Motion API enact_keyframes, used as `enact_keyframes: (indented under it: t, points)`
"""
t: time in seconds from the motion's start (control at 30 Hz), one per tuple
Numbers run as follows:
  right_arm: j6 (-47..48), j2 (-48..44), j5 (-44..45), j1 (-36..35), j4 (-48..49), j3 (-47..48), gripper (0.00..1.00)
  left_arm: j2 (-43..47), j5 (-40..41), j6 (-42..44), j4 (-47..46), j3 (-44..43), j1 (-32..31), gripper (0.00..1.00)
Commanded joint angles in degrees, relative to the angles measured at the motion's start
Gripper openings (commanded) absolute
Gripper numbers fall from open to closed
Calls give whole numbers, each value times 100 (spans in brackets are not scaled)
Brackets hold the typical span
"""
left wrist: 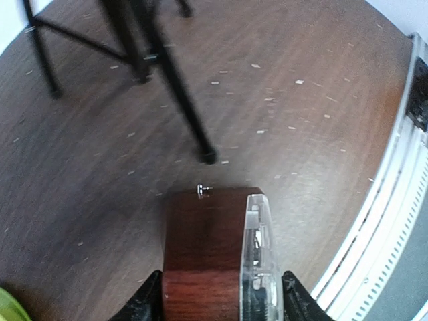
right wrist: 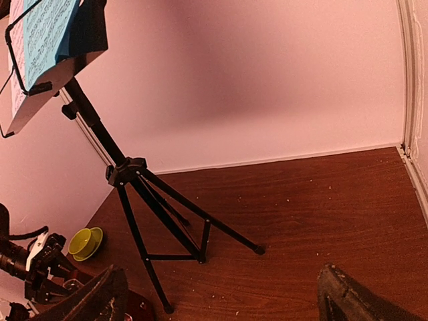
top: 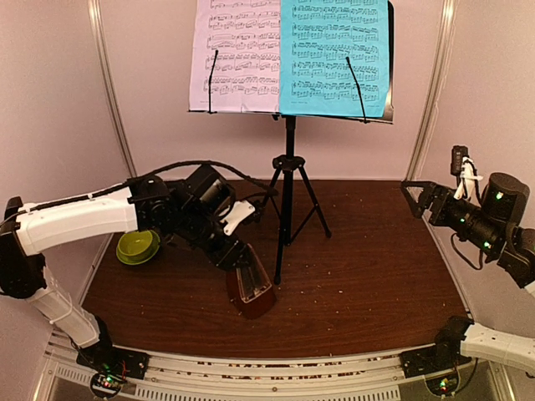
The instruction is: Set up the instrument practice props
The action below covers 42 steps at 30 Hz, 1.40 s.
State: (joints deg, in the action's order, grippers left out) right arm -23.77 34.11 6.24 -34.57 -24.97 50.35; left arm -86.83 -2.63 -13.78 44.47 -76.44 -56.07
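The black music stand (top: pixel 289 192) rises on its tripod mid-table, with a white music sheet (top: pixel 238 54) on the left of its desk and a cyan one (top: pixel 334 58) on the right, each behind a wire clip. My left gripper (top: pixel 241 261) is shut on the brown wooden metronome (top: pixel 251 292), which tilts just left of the tripod's front foot. The left wrist view shows the metronome (left wrist: pixel 204 261) and its clear cover (left wrist: pixel 257 261) between my fingers (left wrist: pixel 144 304). My right gripper (top: pixel 415 196) hangs open at the right edge with nothing between its fingertips (right wrist: pixel 348 297); it faces the stand (right wrist: pixel 127 170).
A lime-green bowl (top: pixel 138 246) sits at the table's left side, behind my left arm. The tripod's feet (left wrist: pixel 209 157) spread over the middle. Pale walls close the back and sides, and a metal rail (top: pixel 251 372) runs along the front edge.
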Motion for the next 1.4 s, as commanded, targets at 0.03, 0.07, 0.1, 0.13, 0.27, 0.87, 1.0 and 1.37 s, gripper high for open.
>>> enact_keyframes:
  t: [0.03,0.07,0.1,0.13,0.27,0.87,1.0,1.37]
  points:
    - [-238,-312,0,20,-316,-184,99,-346,-235,-72,-917,-431,-378,25]
    - [-261,-359,14,20,-354,-215,99,-406,-255,-72,-992,-479,-437,25]
    - [-282,-409,16,20,-388,-230,99,-478,-236,-50,-1008,-549,-500,25]
    - [-304,-435,11,20,-408,-249,99,-554,-186,-39,-1010,-623,-554,25]
    - [-390,-415,-116,11,-445,-308,99,-796,-95,-74,-1103,-816,-671,29]
    - [-762,243,-336,-735,53,-535,100,264,331,-509,-1817,247,-688,98]
    - [-854,566,-90,-1429,308,-506,100,992,869,-874,-1966,881,-581,98]
    - [-744,2701,568,-3079,873,340,100,2692,1128,-2175,-2497,2992,504,98]
